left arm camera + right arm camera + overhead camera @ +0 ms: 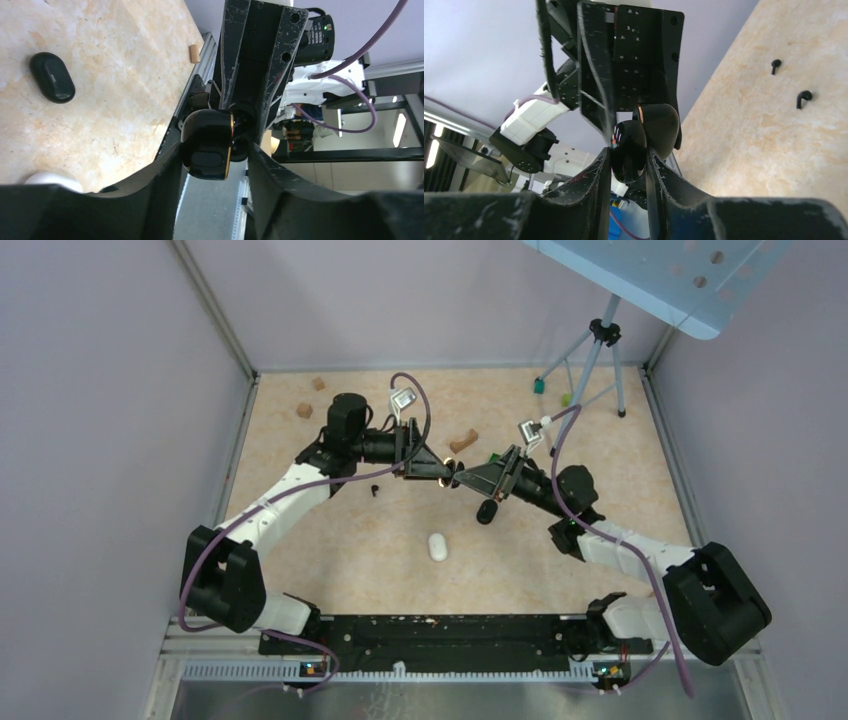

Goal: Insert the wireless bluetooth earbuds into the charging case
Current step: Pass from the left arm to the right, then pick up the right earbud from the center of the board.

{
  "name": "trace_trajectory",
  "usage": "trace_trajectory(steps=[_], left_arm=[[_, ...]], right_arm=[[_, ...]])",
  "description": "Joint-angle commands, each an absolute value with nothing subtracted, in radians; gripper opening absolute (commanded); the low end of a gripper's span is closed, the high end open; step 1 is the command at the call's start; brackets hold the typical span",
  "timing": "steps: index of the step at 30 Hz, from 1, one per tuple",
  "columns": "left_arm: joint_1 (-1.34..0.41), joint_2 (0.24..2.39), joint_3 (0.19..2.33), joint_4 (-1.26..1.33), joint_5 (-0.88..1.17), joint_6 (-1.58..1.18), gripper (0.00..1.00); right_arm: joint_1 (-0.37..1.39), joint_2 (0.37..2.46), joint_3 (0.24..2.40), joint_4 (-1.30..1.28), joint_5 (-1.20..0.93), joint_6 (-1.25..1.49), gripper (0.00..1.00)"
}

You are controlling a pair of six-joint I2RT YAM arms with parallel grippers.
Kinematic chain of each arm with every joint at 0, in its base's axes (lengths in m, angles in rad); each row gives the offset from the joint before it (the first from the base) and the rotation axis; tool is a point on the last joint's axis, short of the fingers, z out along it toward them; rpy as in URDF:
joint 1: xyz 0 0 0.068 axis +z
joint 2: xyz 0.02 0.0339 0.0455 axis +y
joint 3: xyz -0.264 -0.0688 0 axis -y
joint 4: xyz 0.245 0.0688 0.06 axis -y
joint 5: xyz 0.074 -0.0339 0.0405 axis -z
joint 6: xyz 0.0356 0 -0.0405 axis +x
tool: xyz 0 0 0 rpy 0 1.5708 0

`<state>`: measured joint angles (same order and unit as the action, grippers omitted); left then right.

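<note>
1. Left wrist view: the L claw (214, 150) is opening around the black charging case (206, 145), held up in the air over the table (115, 75).
2. The R claw (628, 152) meets it head-on & pinches a shiny black part of the same case. It may be the lid, but that's hard to tell from here.
3. Both earbuds (804, 97) lie on the table, well apart from the case & not in it yet.
4. A black oval thing (52, 77) & a white oval thing (437, 546) lie on the table too.
5. The step in hand looks like passing the open case from the L claw to the R claw.
6. Next, the R claw should hold the open case while the L claw backs away to fetch an earbud.
</note>
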<state>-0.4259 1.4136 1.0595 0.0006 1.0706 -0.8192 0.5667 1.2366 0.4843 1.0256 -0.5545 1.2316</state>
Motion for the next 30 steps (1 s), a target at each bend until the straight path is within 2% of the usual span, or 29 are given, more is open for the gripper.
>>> trace_trajectory(steps=[1,6,9,15,20,24,26,30], left_arm=[[-0.402,1.396,1.124,-0.047,1.084,-0.76,0.6],[-0.297,1.393,1.193,-0.246,1.098,-0.607,0.68],[-0.246,1.381,1.228,-0.383,1.023,-0.491,0.7],[-0.23,1.381,1.259,-0.651,0.462,-0.4,0.7],[-0.232,1.406,1.179,-0.744,0.173,-0.425,0.72],[-0.242,1.42,1.102,-0.732,0.085,-0.423,0.71],[-0.244,1.411,1.051,-0.683,0.035,-0.43,0.66],[-0.245,1.422,0.972,-0.544,0.064,-0.443,0.59]], right_arm=[[0.563,1.195,0.505,0.893,-0.547,1.158,0.0],[0.532,1.139,0.487,0.776,-0.551,1.125,0.0],[0.502,1.097,0.464,0.72,-0.561,1.118,0.0],[0.477,1.017,0.506,0.473,-0.554,1.021,0.0],[0.477,0.996,0.581,0.265,-0.549,0.929,0.0],[0.476,0.995,0.596,0.238,-0.546,0.917,0.0],[0.476,0.999,0.596,0.246,-0.549,0.92,0.0],[0.476,1.008,0.598,0.259,-0.552,0.928,0.0]])
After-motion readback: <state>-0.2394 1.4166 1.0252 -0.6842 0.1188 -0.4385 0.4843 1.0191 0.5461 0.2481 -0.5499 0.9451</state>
